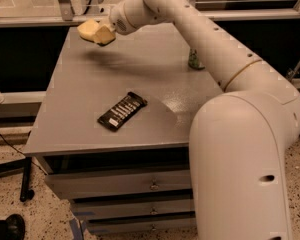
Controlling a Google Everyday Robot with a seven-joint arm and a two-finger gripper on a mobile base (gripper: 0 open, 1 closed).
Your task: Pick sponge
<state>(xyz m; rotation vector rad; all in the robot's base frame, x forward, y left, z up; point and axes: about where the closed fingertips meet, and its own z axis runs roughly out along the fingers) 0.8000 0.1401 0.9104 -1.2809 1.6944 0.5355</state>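
The sponge [89, 29] is a dark thing mostly hidden beneath my gripper's pale yellow fingers, held in the air above the far left corner of the grey table [80, 99]. Its shadow lies on the tabletop below it. My gripper [102, 34], at the end of the white arm [190, 24] that reaches in from the right, is shut on the sponge. The part of the sponge between the fingers is hidden.
A black wrapped snack bar [122, 111] lies near the middle front of the table. A small green object [195, 60] stands at the right edge, partly behind the arm. Drawers [120, 181] sit under the tabletop. A metal-framed rail [40, 20] runs behind the table.
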